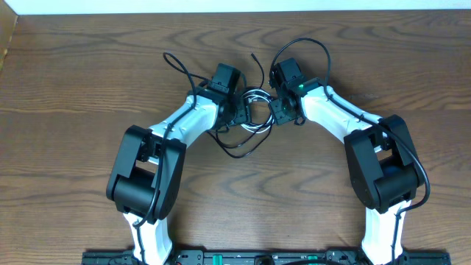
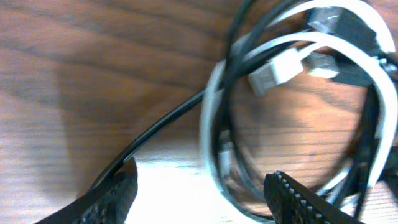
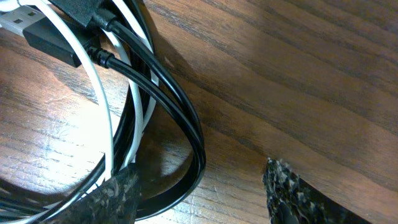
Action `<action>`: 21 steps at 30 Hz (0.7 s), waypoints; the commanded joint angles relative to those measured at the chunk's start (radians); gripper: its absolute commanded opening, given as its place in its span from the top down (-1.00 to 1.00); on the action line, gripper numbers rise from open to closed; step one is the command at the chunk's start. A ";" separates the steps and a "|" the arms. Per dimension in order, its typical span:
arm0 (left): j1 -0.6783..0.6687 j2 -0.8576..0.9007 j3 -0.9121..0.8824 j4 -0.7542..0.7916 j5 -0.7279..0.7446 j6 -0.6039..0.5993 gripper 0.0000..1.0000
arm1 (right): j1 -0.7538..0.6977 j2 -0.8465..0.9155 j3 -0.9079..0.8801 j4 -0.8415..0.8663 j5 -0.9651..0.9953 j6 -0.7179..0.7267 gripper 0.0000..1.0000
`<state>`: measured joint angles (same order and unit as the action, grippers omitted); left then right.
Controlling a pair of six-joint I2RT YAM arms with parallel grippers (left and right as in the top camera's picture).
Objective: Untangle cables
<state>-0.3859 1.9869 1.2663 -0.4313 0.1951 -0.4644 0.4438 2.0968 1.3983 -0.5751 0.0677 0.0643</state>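
Note:
The cables lie in a tangle (image 1: pixel 252 110) at the table's middle back, between my two grippers. The white looped cable (image 2: pixel 214 124) coils with black cables (image 2: pixel 161 124) through it; its white plug (image 2: pixel 277 68) shows in the left wrist view. In the right wrist view the white cable (image 3: pixel 106 118) and black cables (image 3: pixel 186 124) curve together. My left gripper (image 2: pixel 199 196) is open, jaws astride the white loop's edge. My right gripper (image 3: pixel 199 196) is open, with the black cable loop between its jaws. A black cable end (image 1: pixel 175 62) trails to the back left.
The robot's own thick black wire (image 1: pixel 313 51) arcs over the right wrist. The left arm (image 1: pixel 151 158) and right arm (image 1: pixel 383 158) reach in from the front. The wooden table (image 1: pixel 73 110) spreads around them.

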 commanded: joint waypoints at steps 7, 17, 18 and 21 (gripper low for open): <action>0.014 0.060 0.002 -0.064 -0.097 0.026 -0.42 | 0.005 0.131 -0.082 -0.026 0.036 -0.007 -0.29; 0.010 0.062 0.045 -0.111 -0.269 0.078 -0.42 | 0.014 0.131 -0.082 -0.023 0.016 -0.036 -0.34; 0.010 0.068 0.045 -0.116 -0.283 0.087 -0.43 | 0.018 0.131 -0.082 -0.024 -0.005 -0.061 -0.36; 0.012 0.118 0.045 -0.169 -0.304 0.106 -0.36 | 0.038 0.131 -0.082 -0.031 -0.031 -0.103 -0.38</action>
<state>-0.3817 2.0235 1.3174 -0.5503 -0.0292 -0.3996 0.4454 2.0991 1.3983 -0.5621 0.0429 0.0357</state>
